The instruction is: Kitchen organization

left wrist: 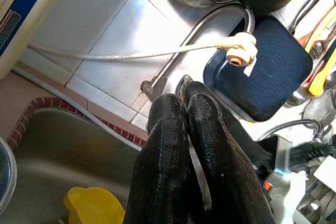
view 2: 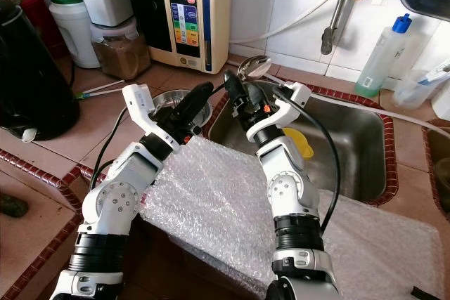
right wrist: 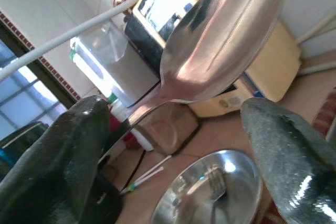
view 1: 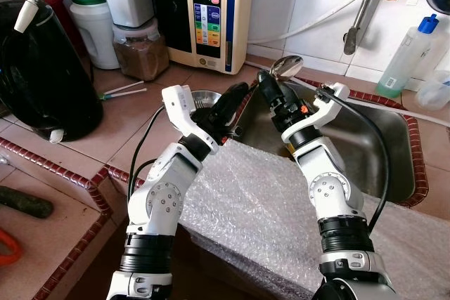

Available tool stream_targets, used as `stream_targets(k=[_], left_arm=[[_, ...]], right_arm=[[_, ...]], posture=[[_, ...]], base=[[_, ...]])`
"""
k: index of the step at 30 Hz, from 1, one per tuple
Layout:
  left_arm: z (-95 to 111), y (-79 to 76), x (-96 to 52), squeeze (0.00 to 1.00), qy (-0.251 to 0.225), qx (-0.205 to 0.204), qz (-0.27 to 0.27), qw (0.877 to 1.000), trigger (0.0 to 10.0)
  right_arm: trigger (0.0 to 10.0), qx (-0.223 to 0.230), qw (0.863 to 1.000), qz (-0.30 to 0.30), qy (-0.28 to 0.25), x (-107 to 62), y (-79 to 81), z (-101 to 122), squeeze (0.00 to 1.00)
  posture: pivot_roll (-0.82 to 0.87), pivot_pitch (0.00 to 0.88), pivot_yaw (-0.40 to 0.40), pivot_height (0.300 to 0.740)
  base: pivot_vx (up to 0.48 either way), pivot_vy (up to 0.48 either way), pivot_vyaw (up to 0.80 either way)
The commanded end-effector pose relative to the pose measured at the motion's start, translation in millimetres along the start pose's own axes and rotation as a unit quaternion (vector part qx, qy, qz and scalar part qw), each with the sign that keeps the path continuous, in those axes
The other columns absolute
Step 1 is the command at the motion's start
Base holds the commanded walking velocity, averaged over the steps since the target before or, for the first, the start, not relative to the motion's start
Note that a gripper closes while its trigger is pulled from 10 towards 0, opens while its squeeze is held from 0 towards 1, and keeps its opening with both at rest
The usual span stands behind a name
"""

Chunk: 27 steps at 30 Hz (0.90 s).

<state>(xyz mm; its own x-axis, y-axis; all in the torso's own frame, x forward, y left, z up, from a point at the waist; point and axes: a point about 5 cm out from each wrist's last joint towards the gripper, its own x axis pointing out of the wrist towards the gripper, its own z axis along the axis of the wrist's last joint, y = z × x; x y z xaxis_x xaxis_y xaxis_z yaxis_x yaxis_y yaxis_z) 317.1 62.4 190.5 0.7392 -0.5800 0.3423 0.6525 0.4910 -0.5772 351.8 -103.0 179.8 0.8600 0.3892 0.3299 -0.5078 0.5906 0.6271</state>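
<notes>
Spoon (view 1: 286,65) | left pincer (view 1: 232,96) grips handle | purifier (view 1: 204,12) reads "LeveLuk"

Left claw (view 1: 271,83) holds spoon (view 1: 286,66) above sink (view 1: 365,138).

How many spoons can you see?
1. The spoon is up above the sink's far left corner, in the left gripper, its bowl pointing up. A fork is lying in the metal bowl on the counter.
</notes>
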Motion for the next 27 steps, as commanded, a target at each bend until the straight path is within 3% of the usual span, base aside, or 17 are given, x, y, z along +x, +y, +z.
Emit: stream_targets(k=[1, 9, 15, 27], left_arm=[[1.9, -6.7, 1.4, 0.0, 0.002, 0.003, -0.022, 1.0, 0.0], [-5.8, -11.9, -0.8, 0.0, 0.022, -0.006, -0.039, 0.999, 0.0], [-6.9, -12.7, -1.9, 0.0, 0.025, -0.01, -0.04, 0.999, 0.0], [-4.5, -9.1, -0.8, 0.0, 0.019, -0.004, -0.027, 0.999, 0.0]], right_arm=[[0.0, 0.002, 1.0, 0.008, 0.008, 6.1, 5.1, -2.7, 0.0], [0.0, 0.028, 0.999, -0.014, -0.008, 7.8, 1.7, 0.3, 0.0], [0.0, 0.084, 0.996, 0.001, -0.005, 9.3, 3.3, -2.3, 0.0], [0.0, 0.078, 0.997, -0.003, 0.002, 7.4, 1.4, -1.7, 0.0]], posture=[[0.06, 0.0, 0.034, 0.74], [0.06, 0.0, 0.034, 0.74], [0.06, 0.0, 0.034, 0.74], [0.05, 0.0, 0.035, 0.74]], base=[[0.0, 0.0, 0.0], [0.0, 0.0, 0.0], [0.0, 0.0, 0.0], [0.0, 0.0, 0.0]])
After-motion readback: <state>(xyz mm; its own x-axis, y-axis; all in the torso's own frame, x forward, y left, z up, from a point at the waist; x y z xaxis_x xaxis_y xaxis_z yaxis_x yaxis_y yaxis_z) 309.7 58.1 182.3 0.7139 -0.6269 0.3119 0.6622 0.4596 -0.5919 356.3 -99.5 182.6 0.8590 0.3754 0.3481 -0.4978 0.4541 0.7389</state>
